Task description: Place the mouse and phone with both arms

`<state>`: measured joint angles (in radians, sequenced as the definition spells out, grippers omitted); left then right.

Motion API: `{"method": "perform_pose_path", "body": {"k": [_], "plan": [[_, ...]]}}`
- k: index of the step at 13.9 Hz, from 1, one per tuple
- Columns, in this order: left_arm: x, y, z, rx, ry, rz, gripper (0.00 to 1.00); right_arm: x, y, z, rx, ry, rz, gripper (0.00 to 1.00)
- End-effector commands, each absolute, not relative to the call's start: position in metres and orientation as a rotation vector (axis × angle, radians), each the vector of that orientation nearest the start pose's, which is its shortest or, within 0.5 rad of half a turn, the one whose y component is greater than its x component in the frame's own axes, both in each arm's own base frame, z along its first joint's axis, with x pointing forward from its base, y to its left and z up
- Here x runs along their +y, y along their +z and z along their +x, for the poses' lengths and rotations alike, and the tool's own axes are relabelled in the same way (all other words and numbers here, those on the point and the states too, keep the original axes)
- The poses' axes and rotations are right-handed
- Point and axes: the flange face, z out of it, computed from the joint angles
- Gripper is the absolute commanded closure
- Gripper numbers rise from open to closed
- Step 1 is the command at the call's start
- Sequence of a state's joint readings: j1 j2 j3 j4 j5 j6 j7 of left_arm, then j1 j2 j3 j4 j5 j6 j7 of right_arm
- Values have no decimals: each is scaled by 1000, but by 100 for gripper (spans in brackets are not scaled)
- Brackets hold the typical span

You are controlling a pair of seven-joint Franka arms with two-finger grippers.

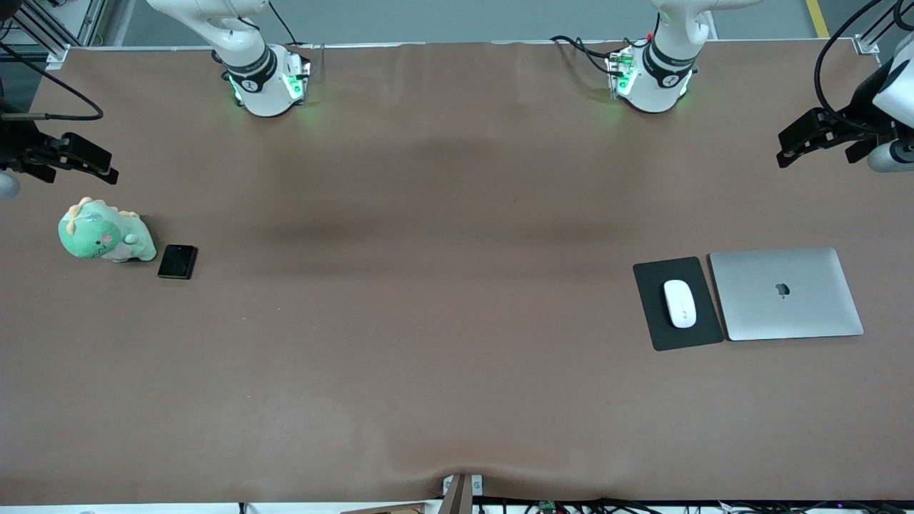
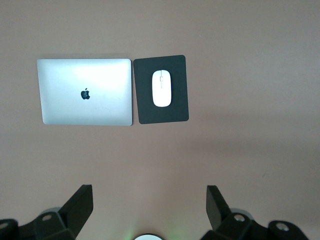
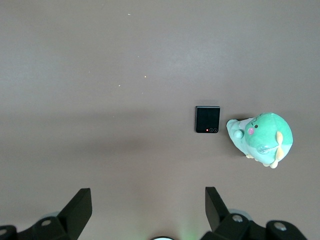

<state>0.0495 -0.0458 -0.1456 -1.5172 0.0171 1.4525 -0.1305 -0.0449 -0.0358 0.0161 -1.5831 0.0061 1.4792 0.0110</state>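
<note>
The left jaws (image 2: pixel 149 207) hang spread wide and empty over the left arm's end of the counter (image 1: pixel 443 343). The mouse (image 1: pixel 679 303) lies well out ahead of them, on a dark pad (image 1: pixel 646 314) with a closed laptop (image 1: pixel 785 314) touching the pad's edge. The right jaws (image 3: pixel 147 207) are likewise wide open and holding nothing, over the right arm's end of the counter. The phone (image 1: pixel 177 261) lies flat well ahead of them, just beside a green plush toy (image 1: pixel 103 232).

The mouse is glossy and rounded, so I judge it may squirt out of the jaws if they close high on its curve or off its middle. A descent set slightly toward the laptop could clip its edge or drag the pad. The phone is thin and lies flush on the counter, so the jaws may scrape the surface or slide over it without catching. The plush sits close enough that a finger could land on it and shove both things.

The front view cuts both grippers at its edges, but their tips show clearly there. Both arms' upper links run out of view. Plush and phone do not touch. No goal spot for either thing is marked.
</note>
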Motion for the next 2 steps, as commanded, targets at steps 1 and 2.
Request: {"method": "perform_pose_path", "body": {"k": [1, 2], "plan": [[-50, 671, 521, -51, 21, -3133, 0, -13, 637, 527, 62, 109, -3154, 0], [-50, 671, 521, -53, 21, -3133, 0, -13, 637, 527, 62, 109, -3154, 0]]}}
